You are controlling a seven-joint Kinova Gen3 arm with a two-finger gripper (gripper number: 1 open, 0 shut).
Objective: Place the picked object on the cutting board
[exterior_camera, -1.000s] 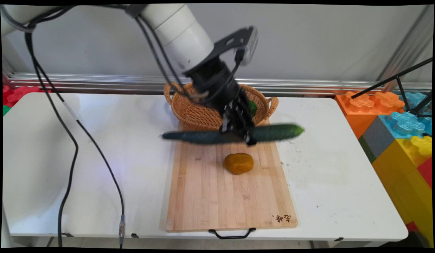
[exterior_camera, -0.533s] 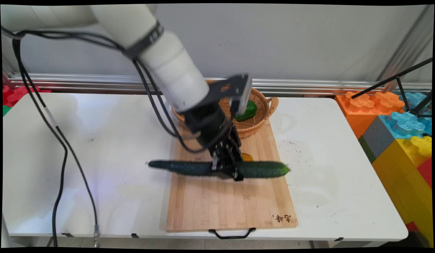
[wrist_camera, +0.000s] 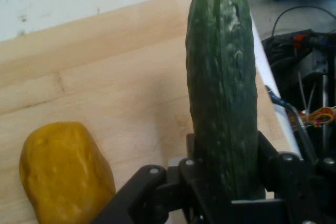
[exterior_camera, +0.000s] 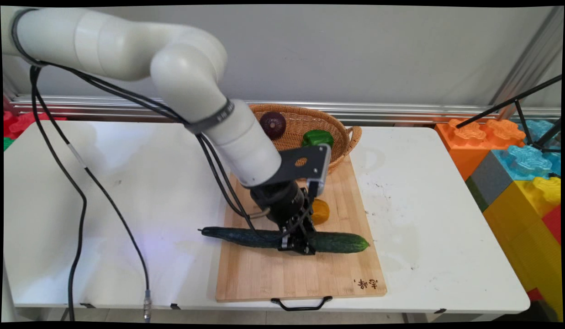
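Cucumber (exterior_camera: 337, 242) is lying crosswise low over the board (exterior_camera: 264, 274) — seemingly touching it, its left end overhanging the table (exterior_camera: 127, 192). Gripper (exterior_camera: 297, 246) is pinching its middle, not letting go; yellow lump (wrist_camera: 65, 174) is sitting just beside.

arm hides part of basket (exterior_camera: 341, 132) and orange lump (exterior_camera: 320, 211).

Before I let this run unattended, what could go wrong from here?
The gripper is shut on the long cucumber near its middle, low over the cutting board. One end overhangs the board's left edge, so on release it might tip or roll onto the table. The yellow-orange vegetable lies just behind the gripper and could get nudged. The black cables hang close to the cucumber and might snag.
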